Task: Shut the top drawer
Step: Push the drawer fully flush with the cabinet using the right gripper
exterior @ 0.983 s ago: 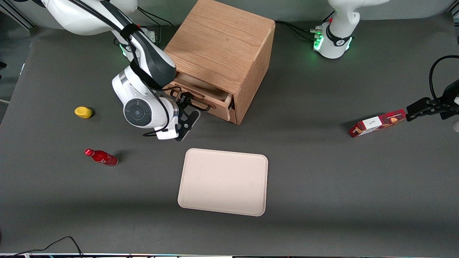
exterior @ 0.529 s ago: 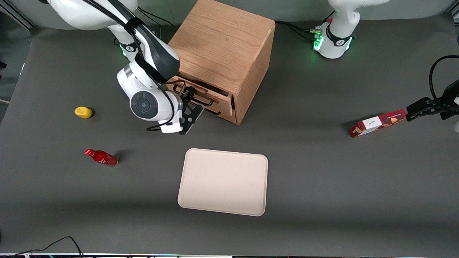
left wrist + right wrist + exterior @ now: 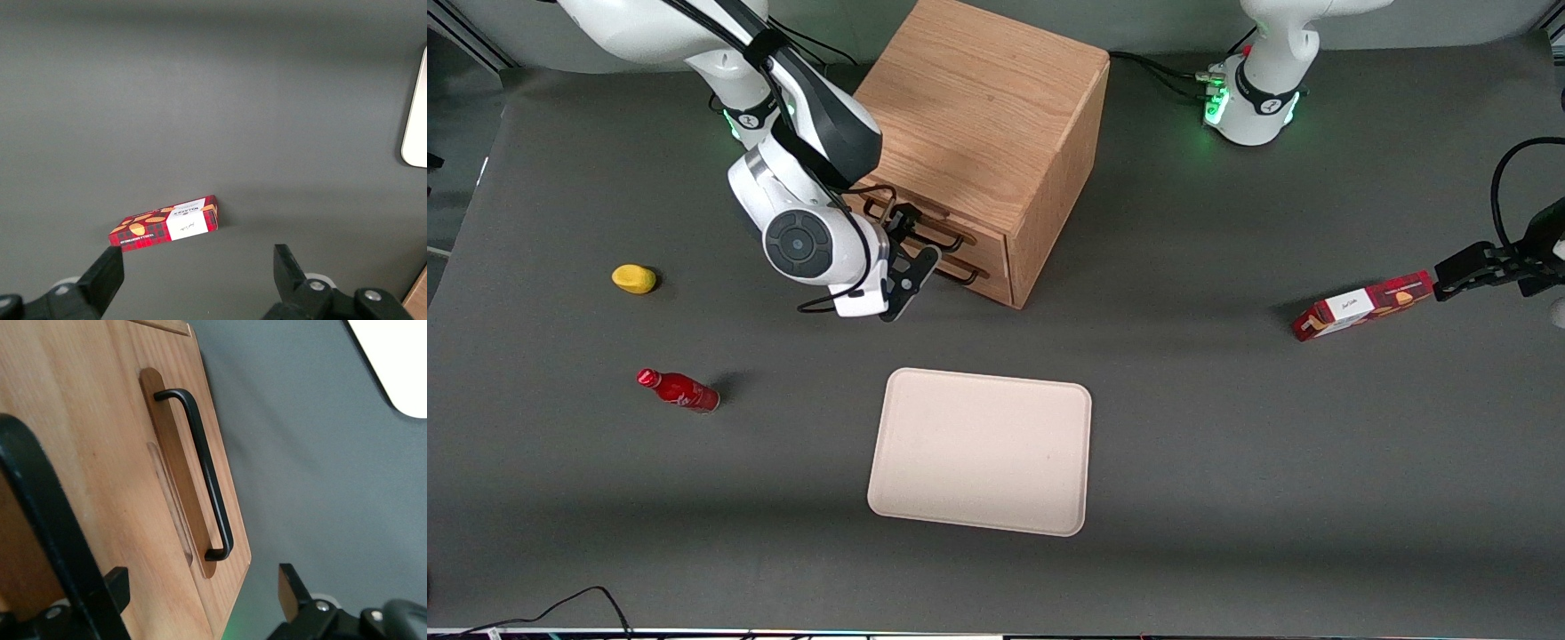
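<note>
The wooden cube cabinet stands away from the front camera. Its top drawer sits pushed in, its front level with the lower drawer beneath it. My right gripper is in front of the top drawer, right at its thin black wire handle. In the right wrist view the gripper is open and holds nothing. Its fingers stand in front of the oak drawer fronts. The top drawer's handle shows large and close, and the lower drawer's handle lies farther off.
A beige tray lies nearer the front camera than the cabinet. A yellow object and a red bottle lie toward the working arm's end. A red box lies toward the parked arm's end and also shows in the left wrist view.
The top drawer stood pulled out a second ago and has slid into the cabinet until level with it. My right gripper moved with it toward the cabinet.
</note>
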